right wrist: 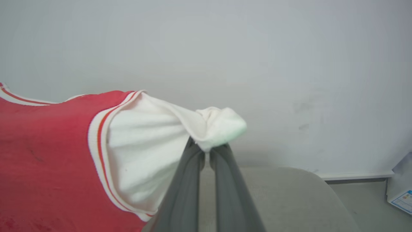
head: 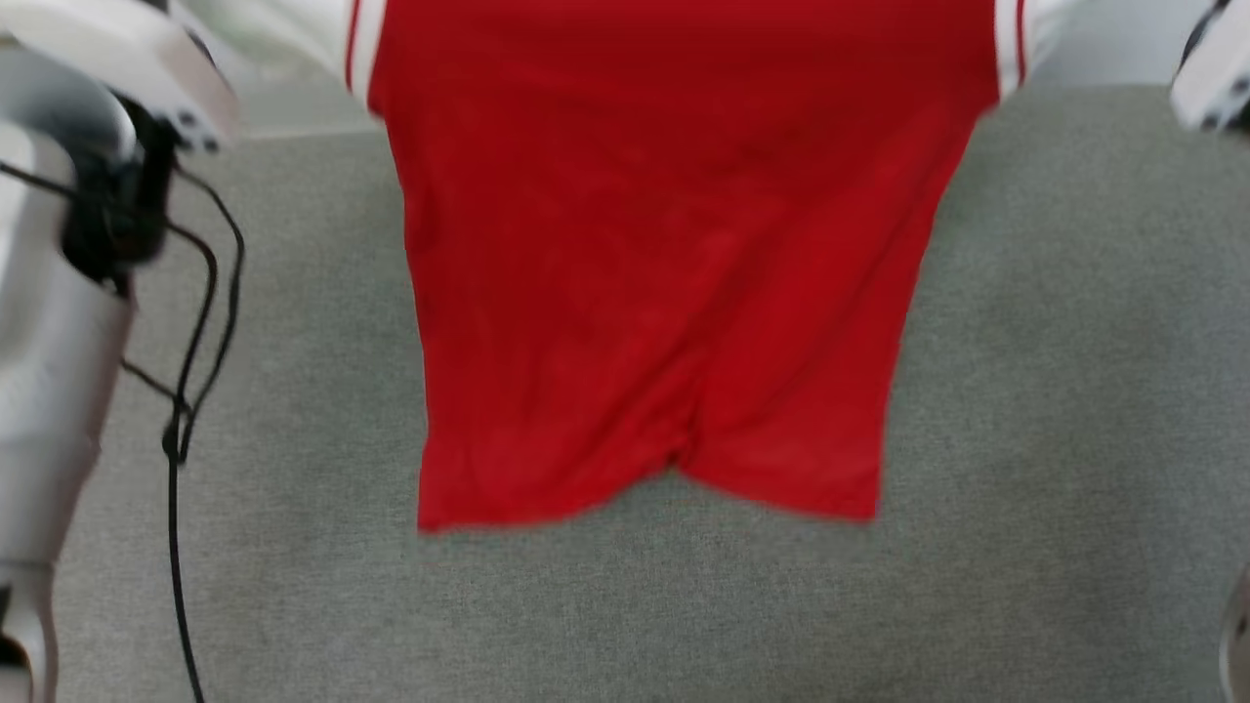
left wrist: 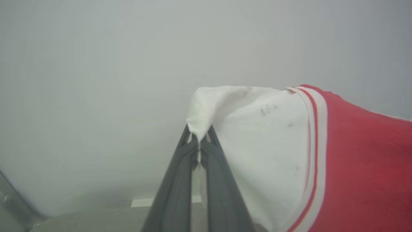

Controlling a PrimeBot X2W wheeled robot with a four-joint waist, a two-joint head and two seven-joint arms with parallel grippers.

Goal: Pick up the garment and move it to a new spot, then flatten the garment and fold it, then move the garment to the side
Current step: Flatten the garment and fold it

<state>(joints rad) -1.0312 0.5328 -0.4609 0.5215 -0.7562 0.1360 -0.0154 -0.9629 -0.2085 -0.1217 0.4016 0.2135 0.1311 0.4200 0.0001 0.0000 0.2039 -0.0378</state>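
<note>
The garment (head: 664, 273), a red jersey with white sleeves and red-and-white trim, hangs spread in the air over the grey table (head: 1074, 391). Its plain red face is toward the head camera and its hem hangs just above the table. In the left wrist view my left gripper (left wrist: 199, 140) is shut on the tip of one white sleeve (left wrist: 257, 135). In the right wrist view my right gripper (right wrist: 207, 149) is shut on the bunched tip of the other white sleeve (right wrist: 151, 151). The print is hidden.
My pale left arm (head: 49, 342) with black cables (head: 190, 371) stands at the left edge of the head view. A plain light wall (right wrist: 289, 64) rises behind the table. A white box (right wrist: 400, 190) sits on the floor at the far right.
</note>
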